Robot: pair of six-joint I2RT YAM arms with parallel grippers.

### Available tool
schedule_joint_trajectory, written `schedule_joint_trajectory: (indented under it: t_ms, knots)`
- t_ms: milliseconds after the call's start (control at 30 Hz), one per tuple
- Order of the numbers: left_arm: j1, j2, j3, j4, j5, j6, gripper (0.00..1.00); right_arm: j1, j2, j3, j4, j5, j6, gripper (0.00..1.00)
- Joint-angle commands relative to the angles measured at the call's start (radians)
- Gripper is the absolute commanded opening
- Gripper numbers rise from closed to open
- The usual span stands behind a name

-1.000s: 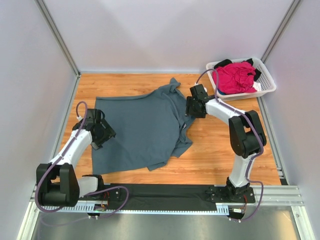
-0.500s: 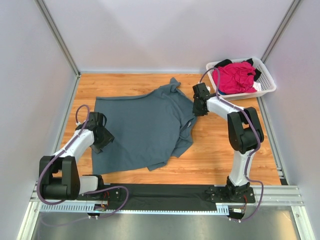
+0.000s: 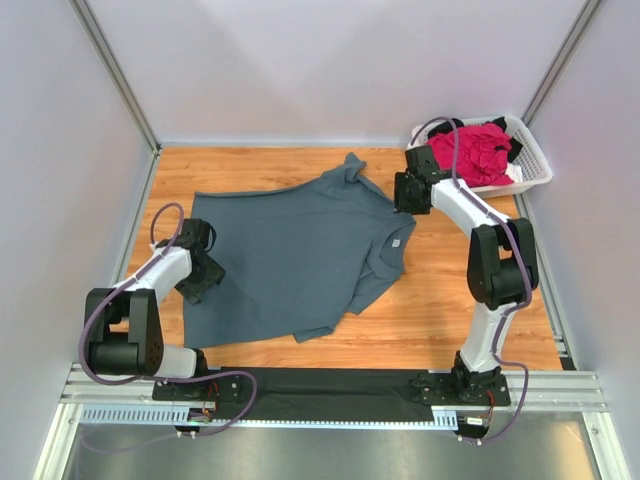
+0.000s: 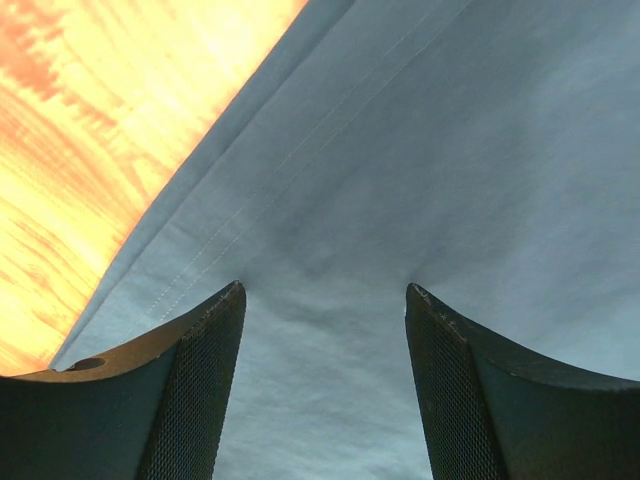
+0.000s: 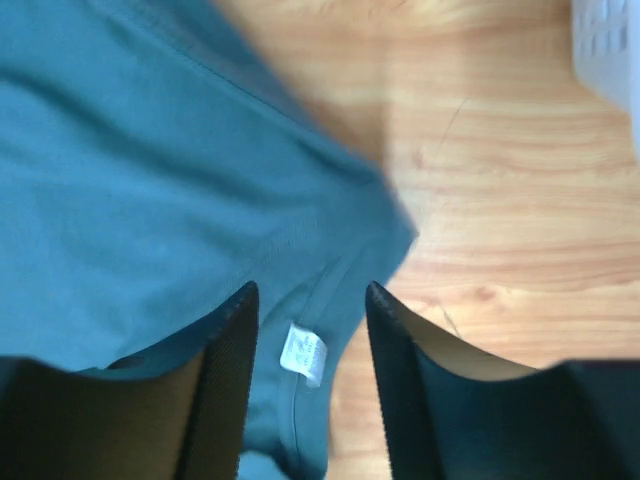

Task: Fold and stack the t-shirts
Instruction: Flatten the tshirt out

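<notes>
One slate blue-grey t-shirt (image 3: 290, 260) lies spread at the middle of the counter (image 3: 450, 290), long axis running 9 to 3 o'clock, hem at 9, collar and neck label (image 5: 303, 354) at 3. One magenta t-shirt (image 3: 470, 155) and one black t-shirt (image 3: 445, 127) sit bunched in the white basket (image 3: 530, 165) at 1 o'clock. The left arm bends low to the hem, left end effector (image 4: 325, 290) spread over the cloth; the right arm reaches the collar, right end effector (image 5: 310, 290) spread, pinching nothing.

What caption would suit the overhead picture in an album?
Left gripper and right gripper poised at opposite edges of a blue-grey t-shirt on the table, pink shirt in the basket behind.
</notes>
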Motion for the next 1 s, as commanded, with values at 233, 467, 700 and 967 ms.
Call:
schedule_joint_trajectory:
  t_ms: [233,467,700,967]
  knots:
    - [0.001,-0.219,0.072,-0.022,0.036,0.081,0.76,0.121,-0.473,-0.363,-0.035,-0.026,0.192,0.51]
    - [-0.097,-0.419,0.071,-0.049,0.133,0.144,0.76,0.346,-0.533,-0.59,0.041,-0.016,0.402,0.49]
    - [-0.258,-0.482,-0.023,-0.019,0.15,0.109,0.74,0.526,-0.446,-0.603,0.099,0.038,0.476,0.49]
    - [-0.268,-0.476,-0.1,-0.017,0.11,0.088,0.73,0.623,-0.325,-0.546,0.055,0.092,0.487,0.49]
